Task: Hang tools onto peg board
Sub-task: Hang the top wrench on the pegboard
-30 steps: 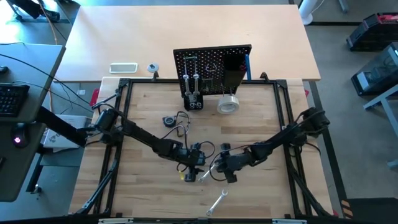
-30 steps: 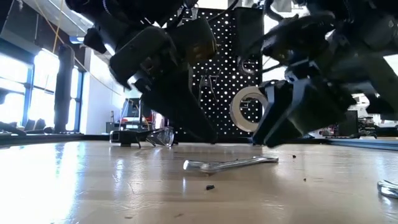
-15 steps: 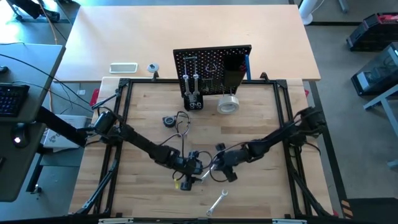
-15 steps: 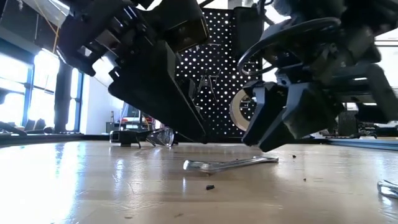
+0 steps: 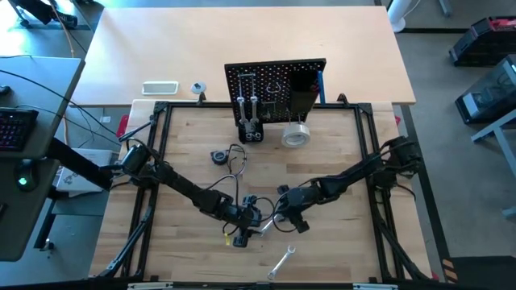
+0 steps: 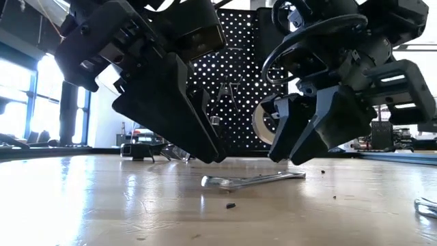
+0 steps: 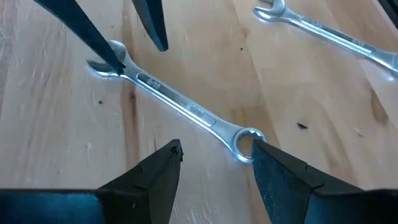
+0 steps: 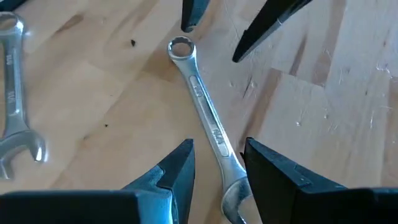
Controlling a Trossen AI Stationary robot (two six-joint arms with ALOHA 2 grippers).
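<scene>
A silver wrench [image 7: 180, 102] lies flat on the wooden table between my two grippers; the high view shows it in the near middle [image 5: 266, 228]. My left gripper [image 7: 214, 152] is open and low over the wrench's ring end [image 7: 247, 140], which lies just inside one fingertip. My right gripper [image 8: 217, 152] is open too, and the wrench's open-jaw end [image 8: 233, 193] lies between its fingers. The two grippers face each other along the wrench. The black peg board [image 5: 276, 84] stands upright at the table's far side with some tools on it.
A second silver wrench [image 5: 282, 262] lies nearer the front edge. A pale tape roll [image 5: 296, 134] sits at the foot of the peg board. A small black object with a cable [image 5: 219, 155] lies left of centre. A black metal frame [image 5: 161, 145] borders the table.
My left gripper has swung toward the table's near edge and now stands over the wrench's ring end. My right gripper has shifted a little toward the table's left, sunk slightly and rolled about its own axis. The wrench has stayed in place.
</scene>
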